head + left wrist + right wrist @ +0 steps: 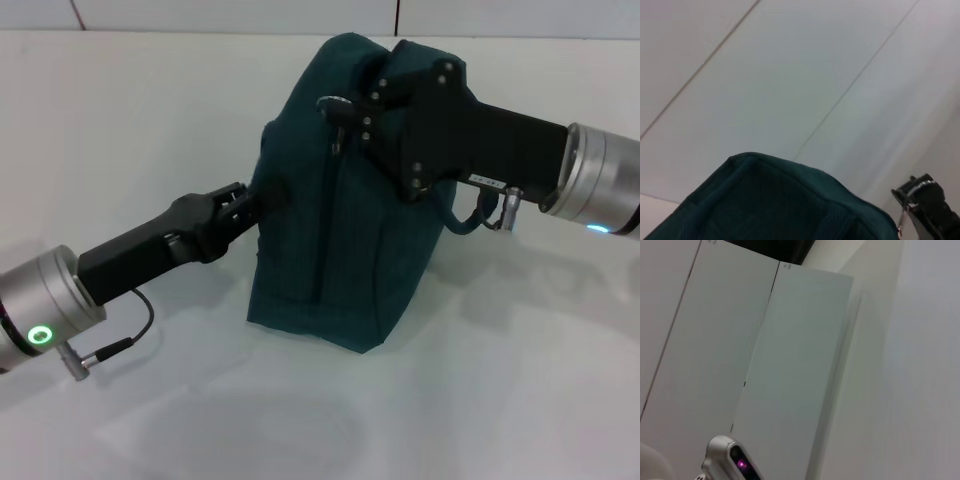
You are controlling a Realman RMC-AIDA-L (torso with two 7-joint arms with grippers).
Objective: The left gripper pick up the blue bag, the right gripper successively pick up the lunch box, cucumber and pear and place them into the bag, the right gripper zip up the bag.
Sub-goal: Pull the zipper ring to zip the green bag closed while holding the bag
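I'm closing on the blue bag at its left side edge with the left gripper, not yet clenched on fabric. It's standing upright, long axis vertical. Beyond, the right gripper is pinching the zipper ring at the top. No food showing, so I judge zipping nearly done.

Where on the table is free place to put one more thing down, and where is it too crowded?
Bare table lies in front of the blue bag, and also behind the left gripper toward the back wall. It is crowded at the bag itself: the left gripper is against its side and the right gripper is at its top by the zipper.
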